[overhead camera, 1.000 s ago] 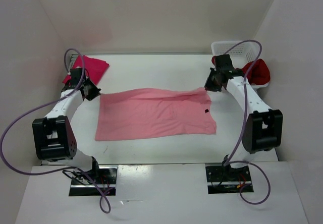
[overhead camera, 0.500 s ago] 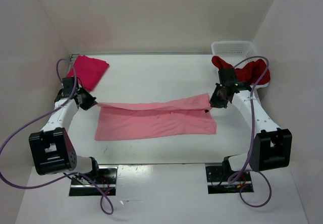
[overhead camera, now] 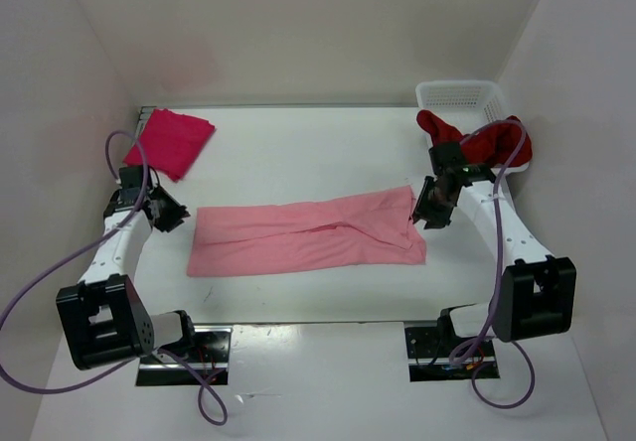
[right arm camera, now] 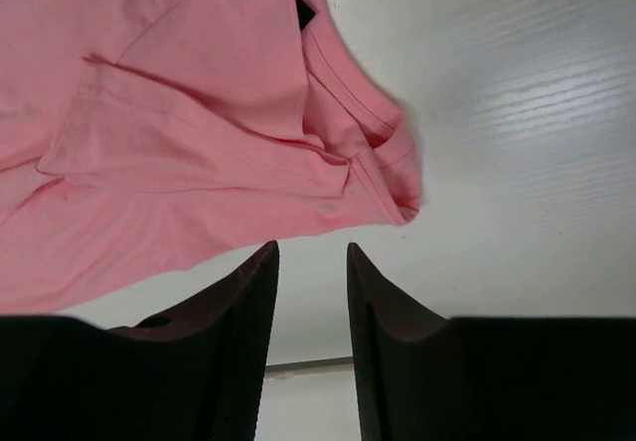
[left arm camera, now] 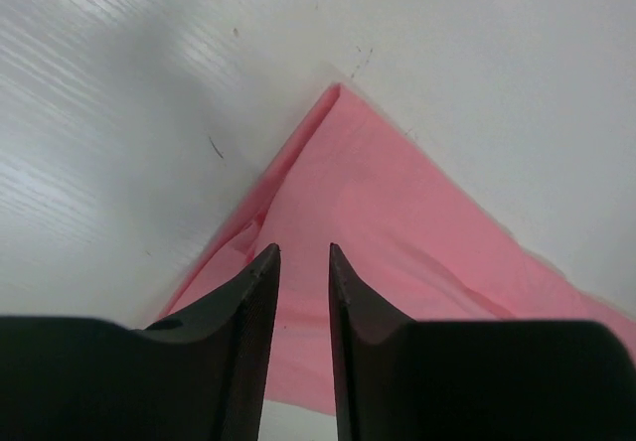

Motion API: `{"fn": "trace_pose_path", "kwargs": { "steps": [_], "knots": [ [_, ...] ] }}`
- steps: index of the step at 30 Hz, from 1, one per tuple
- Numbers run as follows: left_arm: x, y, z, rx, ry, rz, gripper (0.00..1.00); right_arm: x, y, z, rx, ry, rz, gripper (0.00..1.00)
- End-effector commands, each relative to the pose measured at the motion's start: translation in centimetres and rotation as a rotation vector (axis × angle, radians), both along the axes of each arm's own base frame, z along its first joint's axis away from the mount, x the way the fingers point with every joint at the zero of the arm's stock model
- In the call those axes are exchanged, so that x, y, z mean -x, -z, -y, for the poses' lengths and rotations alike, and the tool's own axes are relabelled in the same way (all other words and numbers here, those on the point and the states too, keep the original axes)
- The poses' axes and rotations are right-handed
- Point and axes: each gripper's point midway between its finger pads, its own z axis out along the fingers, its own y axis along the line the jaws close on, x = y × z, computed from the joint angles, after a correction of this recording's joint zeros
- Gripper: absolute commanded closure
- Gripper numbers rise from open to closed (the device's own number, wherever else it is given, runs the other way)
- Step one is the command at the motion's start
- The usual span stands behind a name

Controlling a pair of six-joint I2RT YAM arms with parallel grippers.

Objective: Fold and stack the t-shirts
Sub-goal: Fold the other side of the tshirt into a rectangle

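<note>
The white table is enclosed by pale walls on three sides, with bare surface on the far and near sides of the light pink t-shirt. This shirt lies flat at centre as a folded strip of soft cloth with stitched hems, its long axis running left to right. The left gripper sits at its left edge, jaws slightly apart and empty. The right gripper sits at its right end, jaws parted and empty. The crimson-pink t-shirt lies folded at the far-left corner. The dark red t-shirt drapes over the mesh basket.
</note>
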Motion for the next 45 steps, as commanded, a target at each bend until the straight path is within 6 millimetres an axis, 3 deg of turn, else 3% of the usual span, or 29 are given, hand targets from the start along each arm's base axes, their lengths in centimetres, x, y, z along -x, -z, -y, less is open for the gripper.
{"fn": "trace_pose_path", "kwargs": {
  "steps": [1, 3, 4, 6, 8, 10, 14, 15, 18, 21, 25, 33, 37, 39, 42, 45],
  "knots": [
    [-0.5, -1.8, -1.1, -0.026, -0.051, 0.045, 0.66, 0.2, -1.4, 0.0, -0.011, -0.025, 0.044, 0.6],
    [-1.5, -2.7, -1.0, -0.019, -0.038, 0.082, 0.66, -0.4, -1.7, -0.8, -0.05, -0.049, 0.071, 0.72],
    [-2.2, -2.9, -0.5, 0.007, -0.012, 0.108, 0.66, -0.8, -1.7, -1.3, -0.078, -0.061, 0.077, 0.88],
    [-2.9, -2.3, 0.5, 0.063, 0.019, 0.117, 0.66, -2.8, -1.9, -3.7, -0.134, -0.114, 0.144, 1.0],
    [-3.1, -1.7, 1.8, 0.066, 0.058, 0.114, 0.66, -5.2, -1.4, -5.5, -0.183, -0.142, 0.191, 1.0],
    [-3.2, -1.2, 3.0, 0.07, 0.095, 0.107, 0.67, -6.3, -0.5, -7.5, -0.218, -0.162, 0.21, 1.0],
    [-3.8, 0.7, 5.5, 0.076, 0.169, 0.053, 0.67, -10.4, -0.1, -9.9, -0.22, -0.192, 0.263, 0.81],
    [-4.0, 1.0, 6.5, 0.077, 0.198, 0.052, 0.67, -10.9, 1.6, -10.6, -0.215, -0.203, 0.226, 0.77],
    [-4.2, 2.1, 7.9, 0.104, 0.244, 0.039, 0.67, -12.6, 3.1, -11.6, -0.18, -0.223, 0.221, 0.65],
    [-3.9, 2.7, 9.7, 0.122, 0.288, 0.027, 0.67, -13.0, 3.8, -12.5, -0.171, -0.239, 0.225, 0.6],
    [-3.1, 3.9, 11.0, 0.131, 0.316, 0.003, 0.67, -12.8, 6.1, -12.9, -0.141, -0.246, 0.176, 0.6],
    [-2.9, 5.3, 10.6, 0.113, 0.31, -0.039, 0.67, -11.8, 8.1, -12.6, -0.046, -0.253, 0.135, 0.6],
    [-2.9, 5.3, 10.6, 0.113, 0.31, -0.039, 0.67, -11.4, 7.8, -12.7, -0.037, -0.259, 0.129, 0.77],
    [-2.9, 5.3, 10.4, 0.104, 0.304, -0.04, 0.67, -11.3, 6.9, -12.7, -0.045, -0.25, 0.143, 0.82],
    [-3.1, 5.2, 10.4, 0.103, 0.304, -0.031, 0.67, -10.2, 7.1, -12.3, -0.021, -0.254, 0.109, 0.91],
    [-3.3, 5.1, 10.4, 0.102, 0.305, -0.022, 0.67, -9.2, 6.3, -12.3, -0.024, -0.254, 0.103, 0.94]
  ]
}}
